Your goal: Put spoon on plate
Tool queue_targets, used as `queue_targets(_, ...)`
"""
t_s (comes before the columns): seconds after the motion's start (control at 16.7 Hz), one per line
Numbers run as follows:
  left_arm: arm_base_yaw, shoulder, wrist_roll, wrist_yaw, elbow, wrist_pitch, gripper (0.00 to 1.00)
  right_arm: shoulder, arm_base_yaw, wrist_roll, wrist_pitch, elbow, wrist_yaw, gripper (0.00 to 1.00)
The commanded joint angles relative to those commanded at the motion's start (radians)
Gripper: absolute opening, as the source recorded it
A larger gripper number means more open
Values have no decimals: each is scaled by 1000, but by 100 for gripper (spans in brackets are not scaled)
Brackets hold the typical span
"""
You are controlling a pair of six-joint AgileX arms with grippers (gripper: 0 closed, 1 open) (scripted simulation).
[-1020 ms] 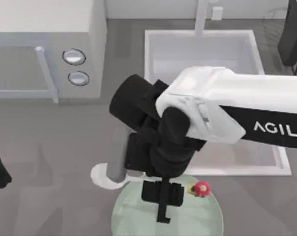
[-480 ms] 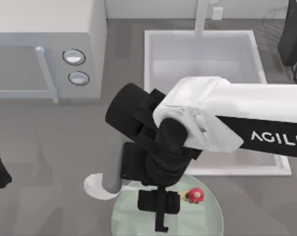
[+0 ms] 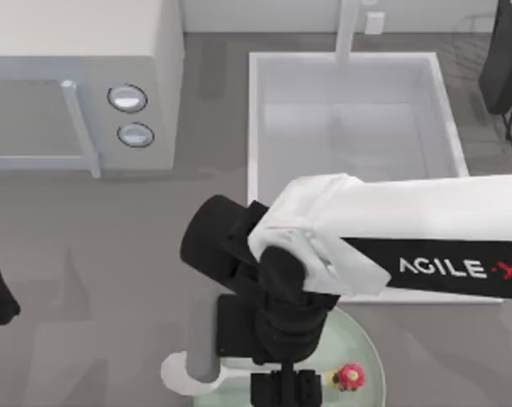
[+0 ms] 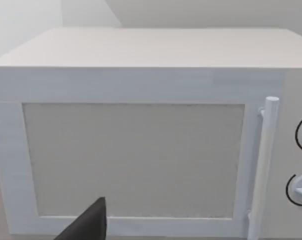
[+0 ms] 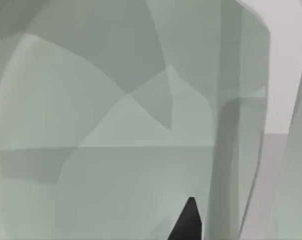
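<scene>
Right pincer sat at lower centre of the top view, over the plate; whether its fingers were apart or clamped, cannot tell. Spoon lay crosswise at it, white handle running right to a red end, white bowl at the plate's left rim. Right arm much nearer. Left arm parked at far left, facing the microwave.

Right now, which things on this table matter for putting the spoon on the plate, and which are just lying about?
Part of the job:
- spoon
- plate
- right hand, over the plate

Just lying about:
- microwave
- sink
</scene>
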Motion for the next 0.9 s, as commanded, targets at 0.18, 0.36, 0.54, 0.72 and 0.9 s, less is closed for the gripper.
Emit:
queue_targets(0.18, 0, 0, 0, 0, 0, 0, 100, 0, 0, 0, 0, 0, 0, 0)
queue_targets(0.36, 0, 0, 0, 0, 0, 0, 100, 0, 0, 0, 0, 0, 0, 23)
queue_targets(0.54, 0, 0, 0, 0, 0, 0, 100, 0, 0, 0, 0, 0, 0, 45)
queue_targets(0.72, 0, 0, 0, 0, 0, 0, 100, 0, 0, 0, 0, 0, 0, 68)
queue_targets(0.9, 0, 0, 0, 0, 0, 0, 100, 0, 0, 0, 0, 0, 0, 90)
